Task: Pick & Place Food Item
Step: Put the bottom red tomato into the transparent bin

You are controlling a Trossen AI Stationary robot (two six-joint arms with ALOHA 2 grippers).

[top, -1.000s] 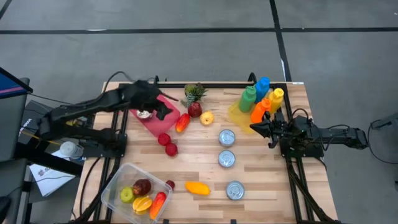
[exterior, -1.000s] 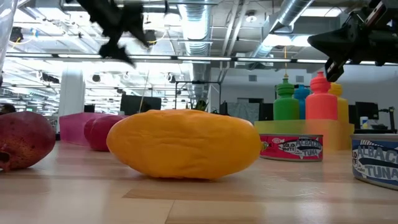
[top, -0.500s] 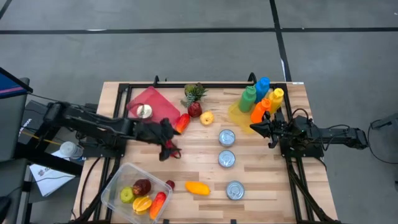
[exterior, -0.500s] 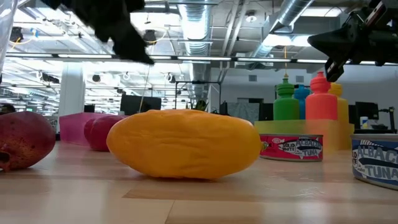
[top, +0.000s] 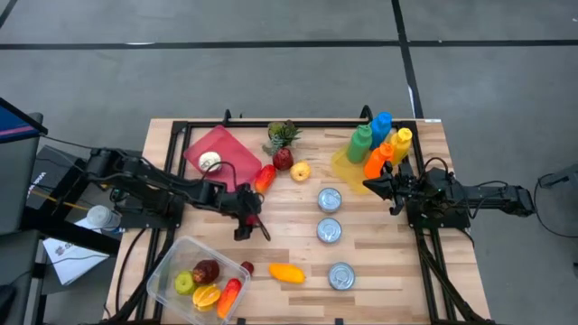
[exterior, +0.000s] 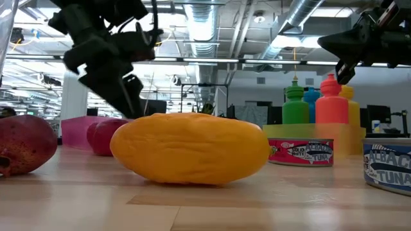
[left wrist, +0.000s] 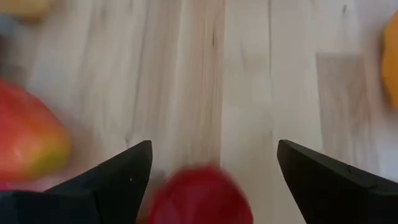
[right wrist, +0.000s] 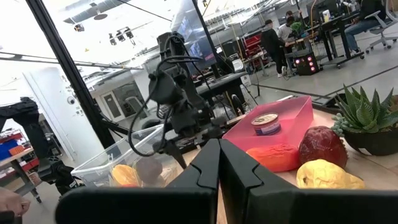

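My left gripper [top: 247, 222] is open and low over the table's middle left. In the left wrist view [left wrist: 214, 146] a round red fruit [left wrist: 199, 196] lies on the wood between its two fingers; I cannot tell whether they touch it. A red-yellow fruit [left wrist: 28, 140] lies beside it. A clear container [top: 172, 266] with several fruits stands at the near left. An orange fruit [top: 287, 272] lies on the table next to it. My right gripper [top: 368, 185] is shut and empty, held above the table at the right.
A pink tray [top: 226, 149] with a small can stands at the far left. A potted plant [top: 282, 135], a dark red fruit [top: 283, 159] and a yellow fruit [top: 300, 171] lie beyond it. Three tins [top: 329, 231] line the middle. Coloured bottles [top: 379, 144] stand far right.
My left gripper has gone from over the pink tray toward the table's near edge and down, and now hangs low over the red fruits near the table's middle left. My right arm has kept still.
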